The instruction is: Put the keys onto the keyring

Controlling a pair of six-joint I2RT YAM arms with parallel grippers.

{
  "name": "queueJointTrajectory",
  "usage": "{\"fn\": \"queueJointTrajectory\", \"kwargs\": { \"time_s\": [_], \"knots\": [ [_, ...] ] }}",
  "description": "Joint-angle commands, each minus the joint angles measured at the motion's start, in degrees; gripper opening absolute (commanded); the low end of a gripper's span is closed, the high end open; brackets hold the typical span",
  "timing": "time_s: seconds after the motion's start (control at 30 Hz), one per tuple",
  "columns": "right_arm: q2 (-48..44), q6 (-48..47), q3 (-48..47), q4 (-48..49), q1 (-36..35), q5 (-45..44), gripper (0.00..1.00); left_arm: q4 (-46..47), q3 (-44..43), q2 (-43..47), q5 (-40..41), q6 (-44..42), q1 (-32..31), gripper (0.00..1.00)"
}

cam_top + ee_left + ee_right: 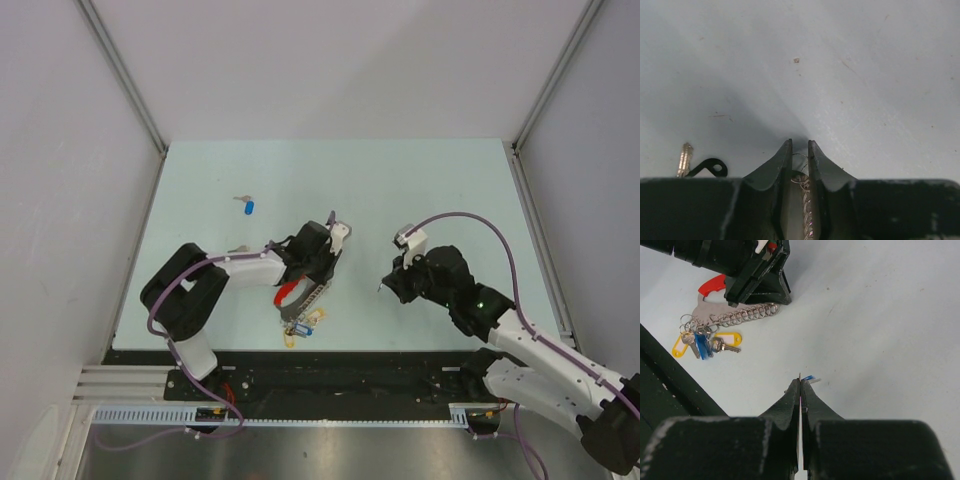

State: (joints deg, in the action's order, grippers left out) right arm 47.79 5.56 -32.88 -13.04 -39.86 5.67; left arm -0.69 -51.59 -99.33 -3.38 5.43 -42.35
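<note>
The keyring, a silver plate with a red arc and a coil spring, lies near the table's front edge. Several keys with blue and yellow tags hang bunched on it. My left gripper is down on the spring's end. In the left wrist view its narrow jaws are part open around the spring and a thin wire ring. To the right, my right gripper hovers shut on a thin key seen edge-on, its blue tag peeking past the tips.
Another blue-headed key lies alone at the back left of the table. In the left wrist view a silver key tip and a small black loop lie left of the fingers. The black base rail runs along the near edge.
</note>
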Motion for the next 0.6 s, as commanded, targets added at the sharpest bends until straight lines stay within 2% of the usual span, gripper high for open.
{"fn": "queueJointTrajectory", "kwargs": {
  "time_s": [0.0,0.3,0.47,0.57],
  "knots": [
    [-2.61,0.50,0.28,-0.94,0.22,-0.49,0.00,-1.68,0.35,1.33,-0.23,0.19,-2.03,0.22],
    [-5.25,1.38,0.54,-2.43,-0.05,-0.92,0.00,-3.27,3.33,3.87,-2.77,1.77,-6.95,0.24],
    [-5.78,1.82,0.63,-2.52,-0.31,-1.01,0.00,-2.13,6.58,10.19,-3.40,2.92,-7.84,0.26],
    [-6.04,1.91,0.89,-2.61,-0.66,-0.58,0.00,-2.82,8.35,14.59,0.29,0.73,-7.05,0.40]
  ]
}}
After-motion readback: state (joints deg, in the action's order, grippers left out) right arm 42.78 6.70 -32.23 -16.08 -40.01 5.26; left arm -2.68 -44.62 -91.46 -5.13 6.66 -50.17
